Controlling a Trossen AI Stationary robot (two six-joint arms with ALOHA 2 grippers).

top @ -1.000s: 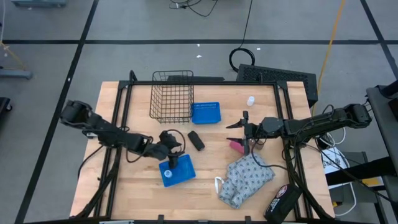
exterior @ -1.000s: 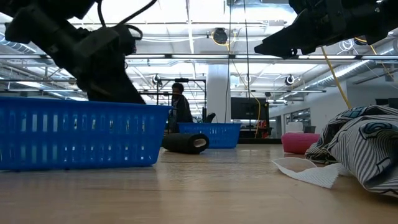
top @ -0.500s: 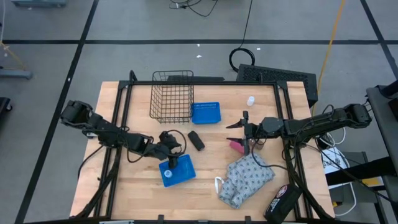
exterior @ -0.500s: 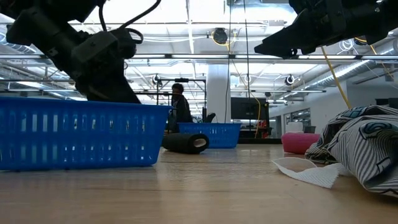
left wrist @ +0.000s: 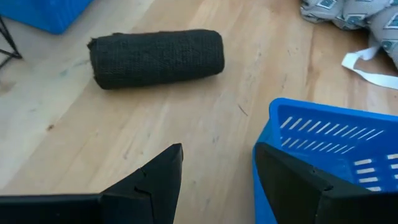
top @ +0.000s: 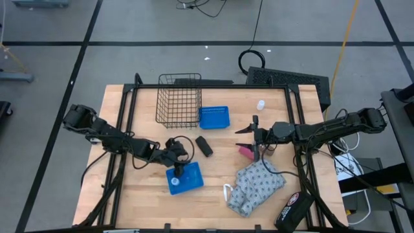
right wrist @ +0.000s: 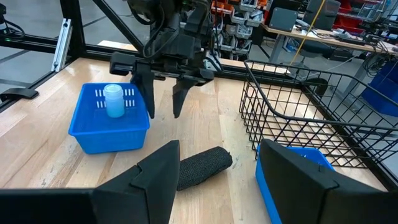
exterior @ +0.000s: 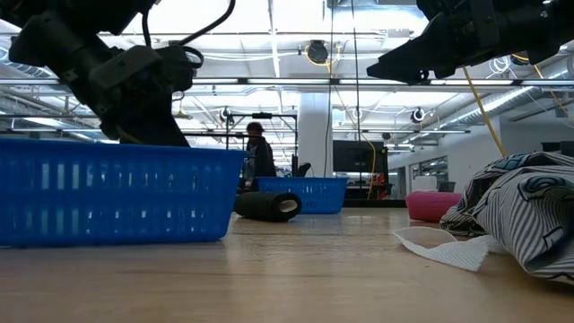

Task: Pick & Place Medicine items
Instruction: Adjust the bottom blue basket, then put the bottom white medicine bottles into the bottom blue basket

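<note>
One white medicine bottle (top: 174, 182) stands upright in the near blue tray (top: 194, 176), also seen in the right wrist view as the bottle (right wrist: 113, 101) inside the tray (right wrist: 93, 137). A second white bottle (top: 261, 104) stands on the bare table at the far right. My left gripper (right wrist: 163, 102) hangs open just beside that tray's edge, fingers pointing down at a slant, nothing between them. My right gripper (top: 242, 131) is held open and level above the table's middle right, pointing toward the left arm.
A black wire basket (top: 179, 100) and a second blue tray (top: 214, 117) stand at the far middle. A black roll (top: 204, 146), a pink block (top: 246, 151) and a patterned cloth (top: 259, 186) lie around the centre. A person (exterior: 256, 148) stands far behind the table.
My left gripper has turned a little at the wrist while staying beside the near blue tray. Its fingers stay open. My right arm and all objects have kept still.
</note>
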